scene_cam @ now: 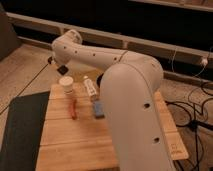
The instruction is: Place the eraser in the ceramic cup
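The cream-white ceramic cup [66, 83] stands upright near the far left corner of the wooden table [70, 145]. My gripper [62, 69] hangs well above and slightly left of the cup's rim, at the end of the white arm [95, 55] reaching in from the right. It is shut, and a small dark block at its tip looks like the eraser [63, 69]. No other part of the eraser shows on the table.
A thin red pen [73, 109] lies in front of the cup. A white tube [90, 87] and a blue block [98, 108] lie to its right. A dark bowl [100, 78] peeks from behind the arm. A dark mat [22, 130] borders the table's left.
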`<state>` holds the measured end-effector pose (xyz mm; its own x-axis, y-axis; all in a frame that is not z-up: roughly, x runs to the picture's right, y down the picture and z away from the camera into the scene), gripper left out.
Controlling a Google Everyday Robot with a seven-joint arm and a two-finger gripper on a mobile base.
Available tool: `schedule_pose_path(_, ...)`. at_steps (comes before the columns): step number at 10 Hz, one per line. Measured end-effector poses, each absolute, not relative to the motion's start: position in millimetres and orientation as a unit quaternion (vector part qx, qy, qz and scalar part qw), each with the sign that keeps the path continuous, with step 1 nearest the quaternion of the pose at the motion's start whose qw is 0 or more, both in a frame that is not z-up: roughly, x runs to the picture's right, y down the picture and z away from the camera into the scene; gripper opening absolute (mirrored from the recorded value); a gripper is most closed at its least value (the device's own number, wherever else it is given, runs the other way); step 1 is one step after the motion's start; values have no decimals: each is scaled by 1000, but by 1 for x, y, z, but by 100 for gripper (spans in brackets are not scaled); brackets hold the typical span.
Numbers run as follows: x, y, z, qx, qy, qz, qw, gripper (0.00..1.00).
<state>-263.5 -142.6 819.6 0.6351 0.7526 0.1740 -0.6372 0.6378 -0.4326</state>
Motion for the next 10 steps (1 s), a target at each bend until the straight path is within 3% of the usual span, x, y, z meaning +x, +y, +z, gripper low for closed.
schedule_pose_path(4,-280,-145,830,-159,-188,360,900,0)
schedule_pose_path(10,-272,-143,879,-171,-190,398,881,0)
